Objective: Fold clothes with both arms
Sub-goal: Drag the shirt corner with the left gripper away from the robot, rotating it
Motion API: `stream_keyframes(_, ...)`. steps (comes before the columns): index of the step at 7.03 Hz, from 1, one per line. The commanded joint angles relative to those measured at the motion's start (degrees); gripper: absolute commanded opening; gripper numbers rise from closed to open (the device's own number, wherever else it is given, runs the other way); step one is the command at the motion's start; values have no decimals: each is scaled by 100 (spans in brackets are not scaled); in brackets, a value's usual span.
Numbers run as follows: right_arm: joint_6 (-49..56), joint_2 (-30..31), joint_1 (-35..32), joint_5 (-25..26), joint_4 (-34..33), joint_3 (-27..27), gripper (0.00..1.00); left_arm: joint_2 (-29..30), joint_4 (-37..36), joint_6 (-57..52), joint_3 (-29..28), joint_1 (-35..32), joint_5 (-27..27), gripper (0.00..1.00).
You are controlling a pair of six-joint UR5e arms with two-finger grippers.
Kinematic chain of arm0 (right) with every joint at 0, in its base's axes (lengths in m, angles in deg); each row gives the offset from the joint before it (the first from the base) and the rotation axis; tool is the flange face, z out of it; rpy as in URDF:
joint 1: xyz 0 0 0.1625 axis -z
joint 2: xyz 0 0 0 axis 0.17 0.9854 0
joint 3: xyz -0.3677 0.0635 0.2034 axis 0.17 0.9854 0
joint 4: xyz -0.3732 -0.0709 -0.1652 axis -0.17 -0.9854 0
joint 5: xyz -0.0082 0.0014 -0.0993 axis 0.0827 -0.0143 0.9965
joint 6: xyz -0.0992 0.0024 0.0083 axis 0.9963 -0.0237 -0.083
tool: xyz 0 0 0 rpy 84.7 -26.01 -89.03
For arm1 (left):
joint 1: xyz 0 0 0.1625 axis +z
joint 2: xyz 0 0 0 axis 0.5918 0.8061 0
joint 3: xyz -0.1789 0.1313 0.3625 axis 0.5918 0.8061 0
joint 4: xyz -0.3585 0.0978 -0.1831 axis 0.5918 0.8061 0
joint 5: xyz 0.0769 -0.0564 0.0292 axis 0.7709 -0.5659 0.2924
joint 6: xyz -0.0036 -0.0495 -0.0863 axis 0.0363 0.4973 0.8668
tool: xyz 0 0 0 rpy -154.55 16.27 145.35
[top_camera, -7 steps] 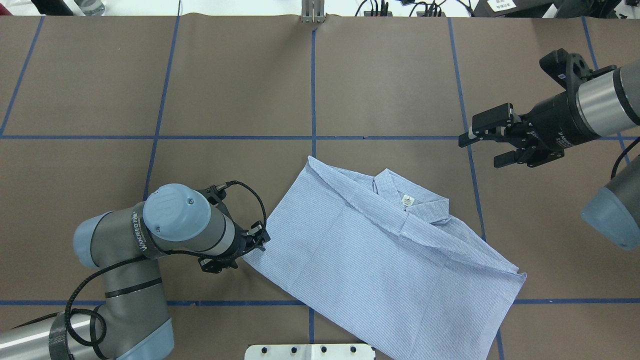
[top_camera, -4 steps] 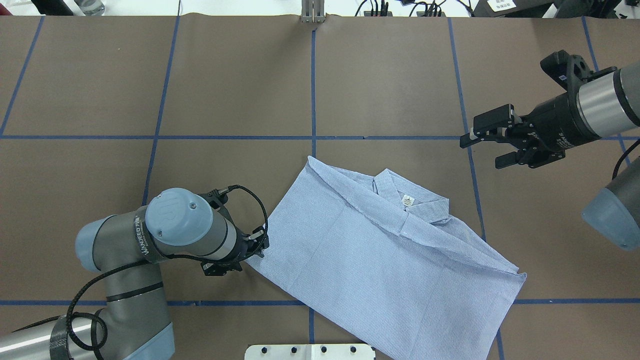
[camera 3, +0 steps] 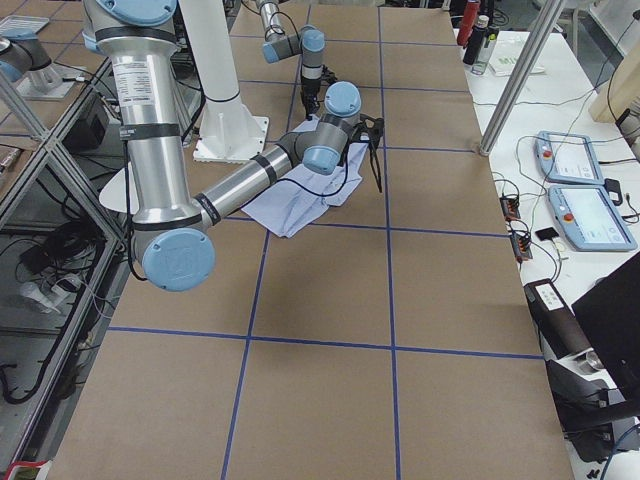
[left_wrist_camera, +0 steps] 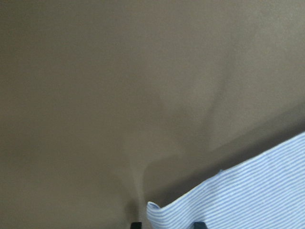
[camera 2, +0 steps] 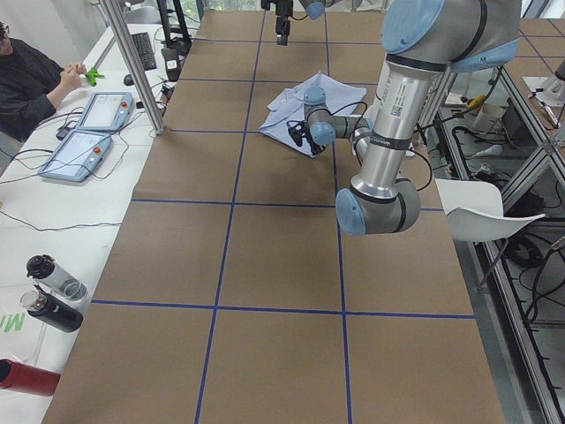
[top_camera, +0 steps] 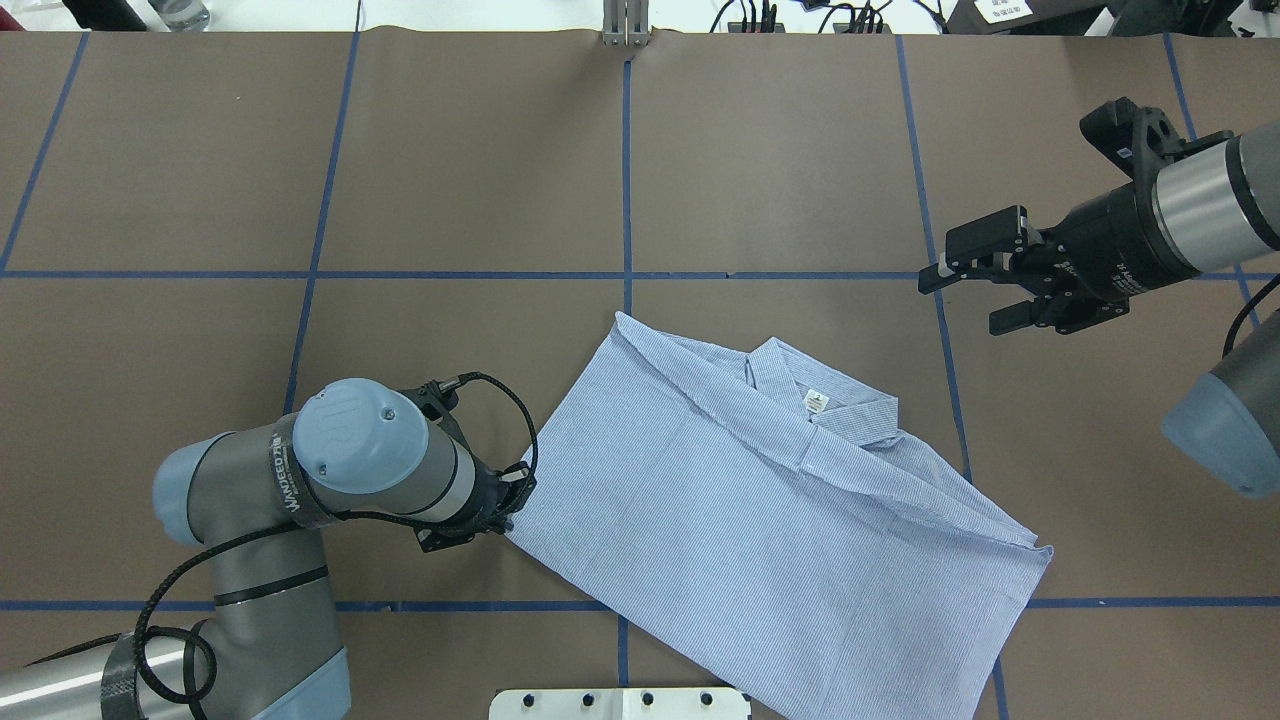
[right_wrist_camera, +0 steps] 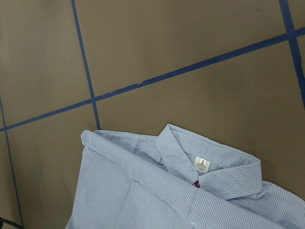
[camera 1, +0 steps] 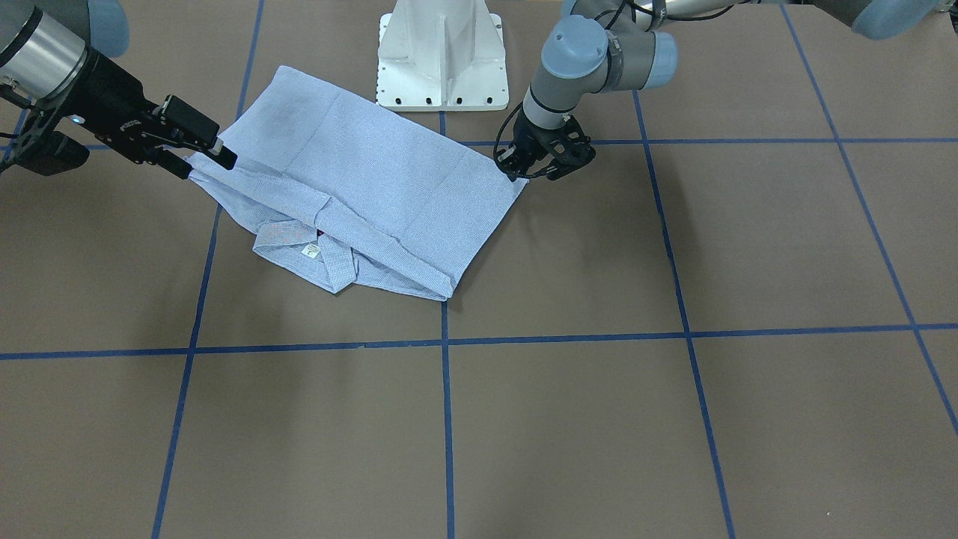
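Note:
The light blue striped shirt (top_camera: pixel 760 520) lies folded flat on the brown table, with its collar and white neck label (top_camera: pixel 816 402) facing up. My left gripper (top_camera: pixel 508 505) is low at the shirt's left corner. In the left wrist view that corner (left_wrist_camera: pixel 248 195) curls up between the two fingertips, which are closing and nearly shut. My right gripper (top_camera: pixel 960 300) hangs open and empty above the table, off the collar side. In the right wrist view the collar (right_wrist_camera: pixel 202 164) shows from above.
The white pedestal base (top_camera: pixel 620 703) stands at the table's near edge beside the shirt's hem. Blue tape lines (top_camera: pixel 627 180) divide the table. A person (camera 2: pixel 35 79) sits at a side bench with two pendants (camera 2: pixel 88 132) and bottles (camera 2: pixel 48 291).
My left gripper has slid a little toward the robot and in against the shirt's left corner. The right arm and the shirt have barely moved.

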Motion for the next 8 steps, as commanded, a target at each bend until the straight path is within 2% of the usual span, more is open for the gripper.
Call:
stream_keyframes(1, 0, 8, -6, 0, 0, 15, 100, 13, 0, 9, 90, -40, -18, 0)
stream_keyframes(5, 0, 8, -58, 18, 44, 33, 100, 118, 0, 335, 73, -549, 8, 0)
stream_keyframes(6, 0, 25, -59, 26, 44, 33, 100, 232, -17, 343, 47, -681, 182, 0)
stream_keyframes(7, 0, 34, -67, 18, 44, 33, 100, 346, -26, 326, -136, -786, 401, 0)
stream_keyframes(8, 0, 34, -67, 26, 44, 33, 100, 800, -18, 265, -721, -1005, 464, 0)
